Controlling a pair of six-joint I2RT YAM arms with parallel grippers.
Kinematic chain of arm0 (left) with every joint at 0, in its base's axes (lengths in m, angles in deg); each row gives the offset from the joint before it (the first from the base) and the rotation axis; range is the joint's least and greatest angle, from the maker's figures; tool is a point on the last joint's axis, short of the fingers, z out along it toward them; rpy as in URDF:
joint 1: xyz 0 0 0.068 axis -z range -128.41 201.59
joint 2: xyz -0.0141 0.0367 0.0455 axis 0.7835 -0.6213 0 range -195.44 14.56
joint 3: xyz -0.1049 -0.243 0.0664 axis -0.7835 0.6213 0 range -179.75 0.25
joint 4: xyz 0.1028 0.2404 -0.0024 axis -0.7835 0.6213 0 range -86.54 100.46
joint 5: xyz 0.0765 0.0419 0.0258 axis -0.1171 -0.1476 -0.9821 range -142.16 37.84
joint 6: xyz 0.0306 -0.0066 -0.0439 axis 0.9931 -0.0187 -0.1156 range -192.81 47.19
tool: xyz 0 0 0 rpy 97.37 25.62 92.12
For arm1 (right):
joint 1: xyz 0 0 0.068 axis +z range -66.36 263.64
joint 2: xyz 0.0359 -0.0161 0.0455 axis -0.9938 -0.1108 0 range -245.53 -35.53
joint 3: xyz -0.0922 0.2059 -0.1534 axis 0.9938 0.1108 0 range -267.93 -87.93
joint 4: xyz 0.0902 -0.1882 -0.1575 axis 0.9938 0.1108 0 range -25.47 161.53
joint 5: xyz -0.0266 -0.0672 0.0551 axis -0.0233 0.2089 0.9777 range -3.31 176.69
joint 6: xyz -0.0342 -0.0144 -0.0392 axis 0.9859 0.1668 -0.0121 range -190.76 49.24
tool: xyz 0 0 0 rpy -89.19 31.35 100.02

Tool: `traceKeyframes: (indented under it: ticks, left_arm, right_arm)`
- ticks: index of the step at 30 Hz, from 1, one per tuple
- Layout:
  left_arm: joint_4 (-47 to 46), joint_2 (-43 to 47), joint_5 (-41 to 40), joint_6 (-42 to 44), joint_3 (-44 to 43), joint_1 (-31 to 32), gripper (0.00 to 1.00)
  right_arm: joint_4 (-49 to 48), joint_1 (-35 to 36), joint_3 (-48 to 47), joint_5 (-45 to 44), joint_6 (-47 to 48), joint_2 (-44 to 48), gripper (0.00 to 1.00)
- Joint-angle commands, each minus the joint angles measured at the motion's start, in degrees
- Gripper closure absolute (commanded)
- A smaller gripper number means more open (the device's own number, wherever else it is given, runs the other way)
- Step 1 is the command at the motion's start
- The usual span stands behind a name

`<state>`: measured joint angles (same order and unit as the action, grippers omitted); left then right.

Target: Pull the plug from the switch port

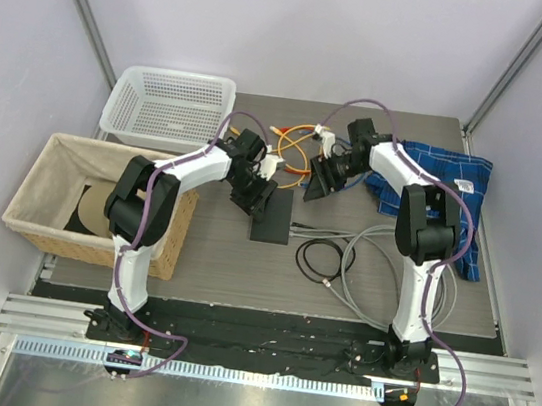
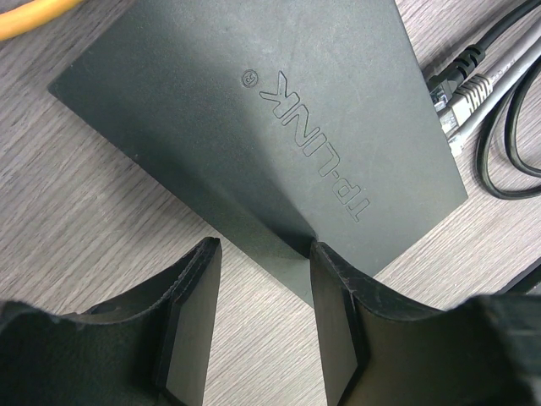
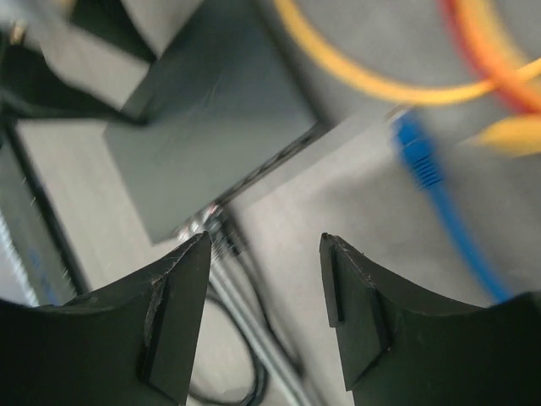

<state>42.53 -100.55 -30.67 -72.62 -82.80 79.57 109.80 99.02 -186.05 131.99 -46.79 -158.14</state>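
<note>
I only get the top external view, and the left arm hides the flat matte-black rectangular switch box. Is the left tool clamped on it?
Observer: No. The left wrist view shows the left tool open, its fingers spread above one edge of the switch box.
Operator: Where are the plugs?
Observer: A grey plastic plug and a black plug sit side by side at the opposite edge.
Operator: And the right tool?
Observer: The right tool is open too. Its wrist view is blurred, but that cabled edge lies close ahead of one fingertip.
</note>
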Motion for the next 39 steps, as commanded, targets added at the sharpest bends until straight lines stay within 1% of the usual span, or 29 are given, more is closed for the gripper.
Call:
traceKeyframes:
  ticks: [1, 5, 9, 18, 28, 32, 35, 38, 39]
  left_arm:
    - [0.4, -2.8, -6.0, 1.3, 1.6, -0.4, 0.5]
    - [0.4, -2.6, -6.2, 1.4, 1.8, -0.3, 0.5]
    - [0.1, -2.0, -6.5, 1.7, 2.7, -0.4, 0.5]
    - [0.3, -1.3, -7.0, 2.2, 3.9, -0.4, 0.5]
    - [0.4, -2.0, -7.1, 2.1, 3.4, -0.4, 0.5]
    - [0.3, -2.2, -7.0, 2.2, 3.3, -0.4, 0.5]
    - [0.2, -2.2, -7.0, 2.1, 3.3, -0.4, 0.5]
    - [0.3, -2.3, -7.0, 2.1, 3.4, -0.4, 0.5]
    - [0.3, -2.3, -6.9, 2.1, 3.4, -0.3, 0.5]
  right_arm:
    - [6.1, 0.9, 2.5, 4.4, 5.8, -0.3, 0.37]
    - [10.8, 2.3, 0.5, 4.9, 7.8, -3.4, 0.37]
    - [9.7, 3.5, 1.4, 4.5, 7.7, -4.9, 0.37]
    - [9.0, 4.5, -0.4, 4.4, 6.1, -10.0, 0.37]
    - [9.7, 5.7, 0.0, 4.9, 6.7, -11.7, 0.4]
    - [9.7, 6.6, 0.2, 5.2, 6.6, -12.0, 0.44]
    - [9.7, 6.7, 0.4, 5.7, 6.4, -12.3, 0.5]
    - [10.3, 6.7, -0.1, 6.4, 6.7, -13.4, 0.52]
    - [13.0, 6.6, -1.0, 6.9, 8.2, -14.2, 0.53]
